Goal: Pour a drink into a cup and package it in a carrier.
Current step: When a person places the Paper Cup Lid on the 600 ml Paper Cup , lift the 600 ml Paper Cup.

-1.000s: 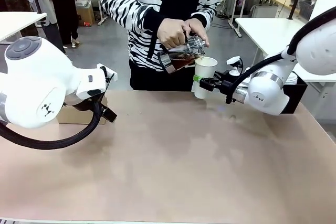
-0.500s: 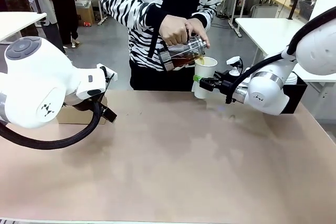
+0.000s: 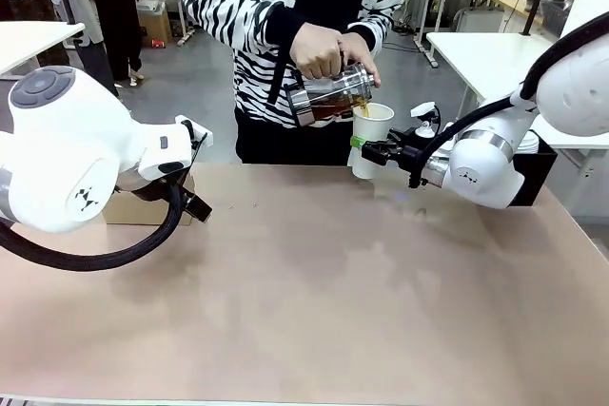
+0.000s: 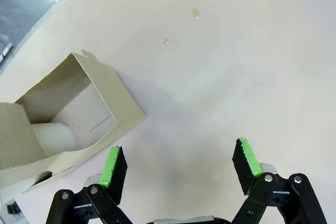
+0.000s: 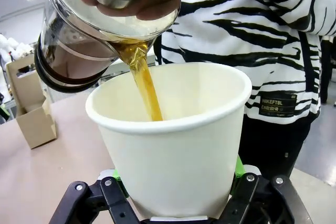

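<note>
On the tan table (image 3: 333, 311), near its far edge, we see the right gripper (image 3: 363, 147) pinching the white cup (image 3: 371, 135) upright above the surface. A person's hand (image 3: 319, 49) tilts a glass jug (image 3: 331, 97), and the drink (image 5: 143, 80) streams into the cup. Our left gripper (image 4: 181, 163) hangs with jaws spread beside the carrier (image 4: 79, 103), near the left edge.

Your table (image 3: 314, 311) is tan and matte. The carrier (image 4: 114, 96) stands near its far left corner and a black box (image 3: 540, 178) at the far right. Two small drops (image 4: 195, 13) lie near the carrier.
</note>
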